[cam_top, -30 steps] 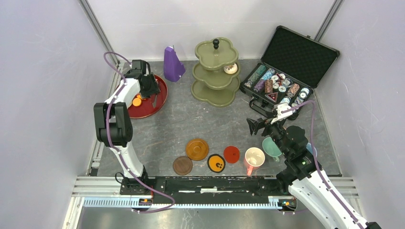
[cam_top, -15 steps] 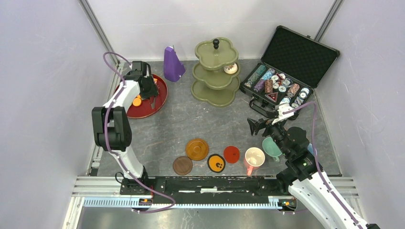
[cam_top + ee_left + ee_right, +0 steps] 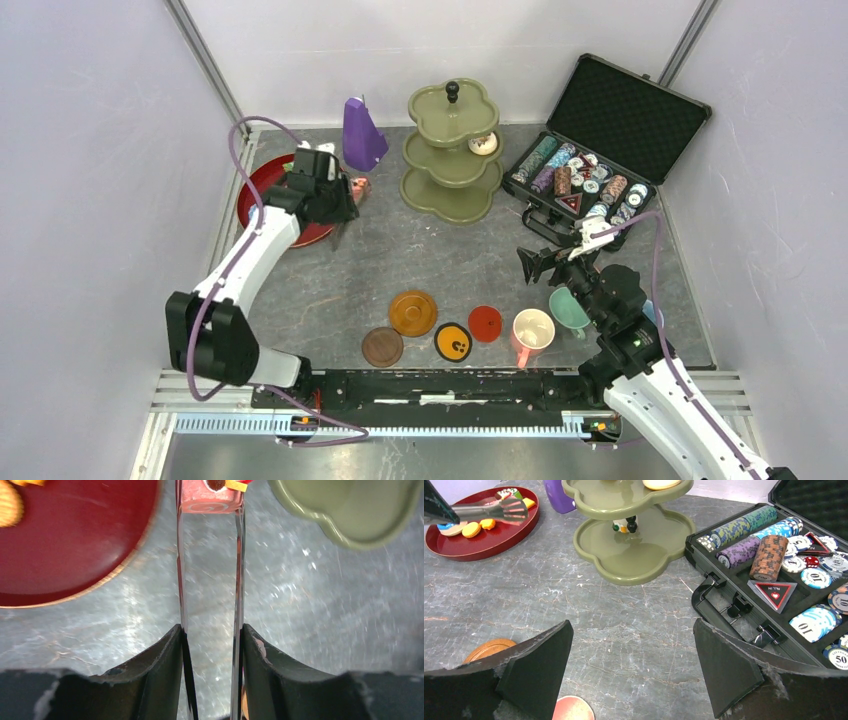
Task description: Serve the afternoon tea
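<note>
**Pink cake rides on the very tips of the tongs, with a gap to cross**

The main risk is a drop. The left fingers (image 3: 150, 665) are pressed onto a pair of long, thin tongs (image 3: 238, 580), and the pink cake (image 3: 207, 499) is pinched only at the blades' far ends. In the wrist view part of the cake is cut off, so how deep the bite goes cannot be told. The cake hangs above bare tabletop (image 3: 310, 610), just past the rim of the red tray (image 3: 75, 540) and short of the lowest tier of the green stand (image 3: 350, 510). If the squeeze slackens or the arm jerks, the springy blades could let the cake slip, and it would land on the tabletop rather than on either dish.

A second risk is the stand itself. Its tiers overhang each other, so a blade or the cake coming in too low could catch a scalloped rim and nudge or tip the stand.

The left arm reaches forward and to the right from its base. Its wrist is above the tray's right edge and the tongs point towards the stand. The right fingers (image 3: 539, 665) are spread wide and hold nothing. They hover above the tabletop close to the mugs, facing the stand.
</note>
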`<move>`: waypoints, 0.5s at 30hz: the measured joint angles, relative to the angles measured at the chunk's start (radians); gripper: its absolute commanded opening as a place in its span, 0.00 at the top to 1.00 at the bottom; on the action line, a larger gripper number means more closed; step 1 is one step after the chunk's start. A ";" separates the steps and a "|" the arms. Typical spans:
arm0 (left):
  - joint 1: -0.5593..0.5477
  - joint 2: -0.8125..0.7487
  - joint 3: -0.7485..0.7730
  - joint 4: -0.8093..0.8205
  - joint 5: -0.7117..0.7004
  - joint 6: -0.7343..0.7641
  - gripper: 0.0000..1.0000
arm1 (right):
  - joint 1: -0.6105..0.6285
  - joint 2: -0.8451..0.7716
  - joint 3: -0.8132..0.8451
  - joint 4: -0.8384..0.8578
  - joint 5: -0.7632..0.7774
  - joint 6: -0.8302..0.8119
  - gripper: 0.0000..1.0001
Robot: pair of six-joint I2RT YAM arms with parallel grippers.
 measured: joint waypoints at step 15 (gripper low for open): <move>-0.436 -0.008 -0.129 0.192 -0.032 -0.138 0.52 | 0.000 0.023 0.000 0.006 -0.011 0.001 0.02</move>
